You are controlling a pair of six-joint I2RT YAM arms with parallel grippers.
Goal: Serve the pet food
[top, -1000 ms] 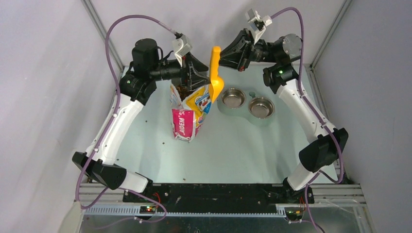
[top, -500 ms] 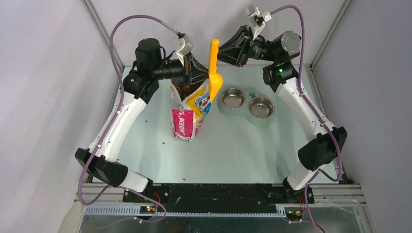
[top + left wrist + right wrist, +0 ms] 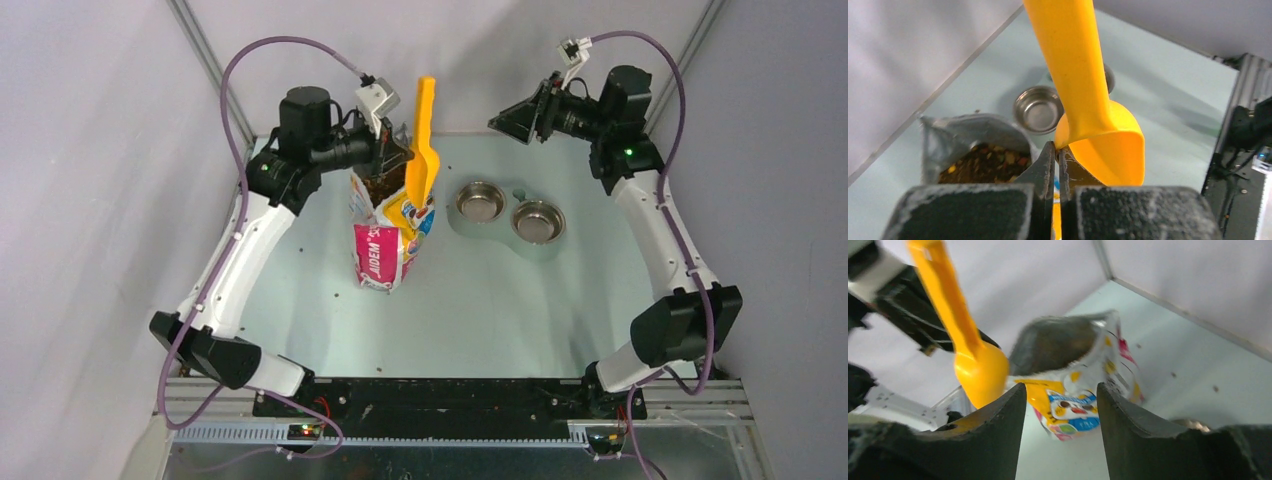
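Note:
The pet food [image 3: 380, 187] [image 3: 983, 162] is dark kibble with tan bits showing in the open mouth of an upright cartoon-cat bag [image 3: 390, 240] [image 3: 1083, 390]. A yellow scoop [image 3: 422, 140] [image 3: 1083, 75] [image 3: 963, 350] stands handle-up just right of the bag's mouth, its bowl empty. My left gripper [image 3: 400, 160] [image 3: 1057, 147] is shut on the rim of the scoop's bowl, above the bag. Up at the back right, well clear of the scoop, my right gripper [image 3: 505, 122] [image 3: 1060, 387] stands open and holds nothing.
A double pet feeder with two steel bowls [image 3: 481, 203] [image 3: 537, 222] [image 3: 1038, 109] sits right of the bag. A few stray pellets [image 3: 338, 295] [image 3: 1173, 374] lie on the pale green table. Grey walls close in on three sides.
The right gripper has let go of the scoop's handle and pulled back to the right, opening. The left gripper has shut on the scoop's bowl and now carries it alone, shifted slightly left.

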